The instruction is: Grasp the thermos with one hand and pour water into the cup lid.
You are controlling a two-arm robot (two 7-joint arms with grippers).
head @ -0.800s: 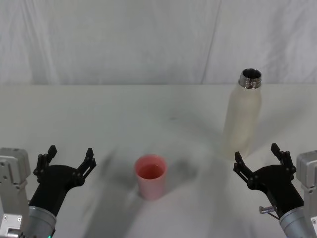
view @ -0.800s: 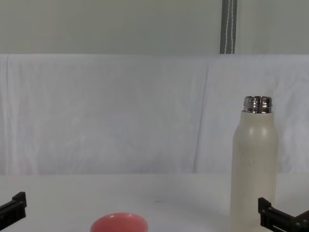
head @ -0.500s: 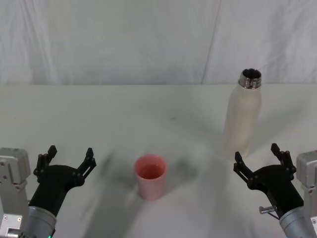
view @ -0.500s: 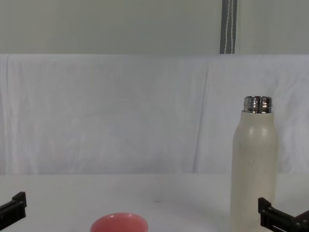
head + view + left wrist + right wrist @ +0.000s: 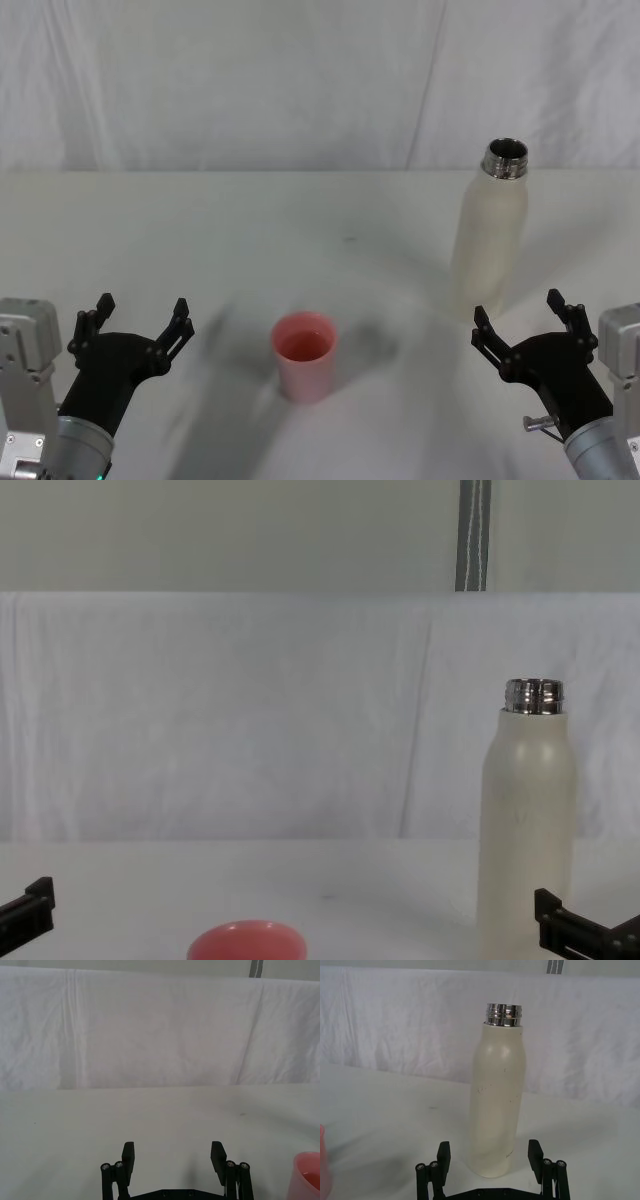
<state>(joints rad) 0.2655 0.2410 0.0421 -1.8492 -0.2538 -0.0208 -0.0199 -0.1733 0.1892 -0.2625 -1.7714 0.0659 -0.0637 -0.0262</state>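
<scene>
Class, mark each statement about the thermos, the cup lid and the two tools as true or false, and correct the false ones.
1. The thermos stands upright with its steel neck uncapped. True.
2. The right tool is clamped on the thermos. False: it is open, short of the bottle, touching nothing.
3. The cup lid sits between the two tools. True.
4. The left tool holds the cup lid. False: it is open, apart from it.
5. The cup lid lies tipped over. False: it stands upright, mouth up.
</scene>
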